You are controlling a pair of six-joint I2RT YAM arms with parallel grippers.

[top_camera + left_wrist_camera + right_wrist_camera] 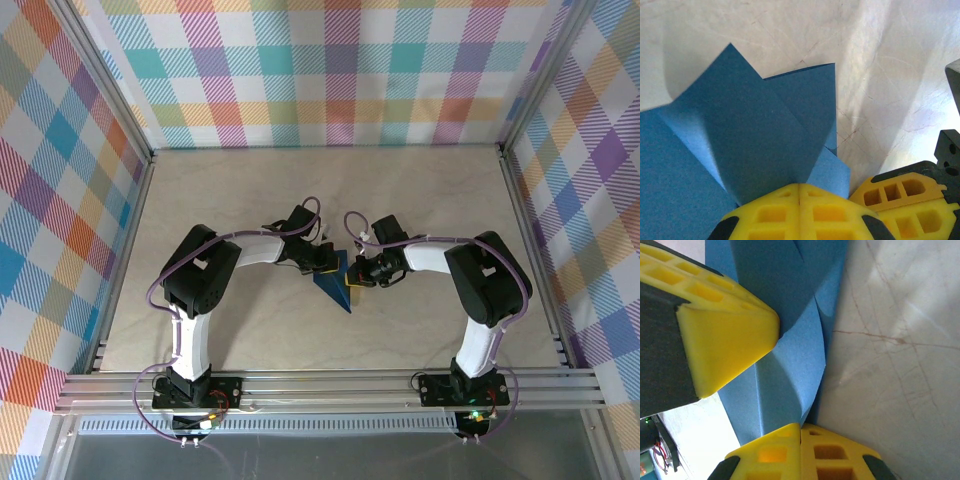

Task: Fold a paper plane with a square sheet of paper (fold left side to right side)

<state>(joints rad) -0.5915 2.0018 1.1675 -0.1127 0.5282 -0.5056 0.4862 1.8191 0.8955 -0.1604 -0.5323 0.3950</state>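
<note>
Sheet of paper (755, 145) — part-folded, mid-frame | left gripper (799, 192), right gripper (800, 432): each pinching it | advise: align edges, press crease slowly

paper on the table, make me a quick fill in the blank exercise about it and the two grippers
1. The folded paper is dark ___ in colour.
2. It lies ___ the left gripper and the right gripper.
3. Both grippers are ___ on the paper.
4. Their fingers are ___ in colour.
Missing words: blue; between; shut; yellow.
</note>
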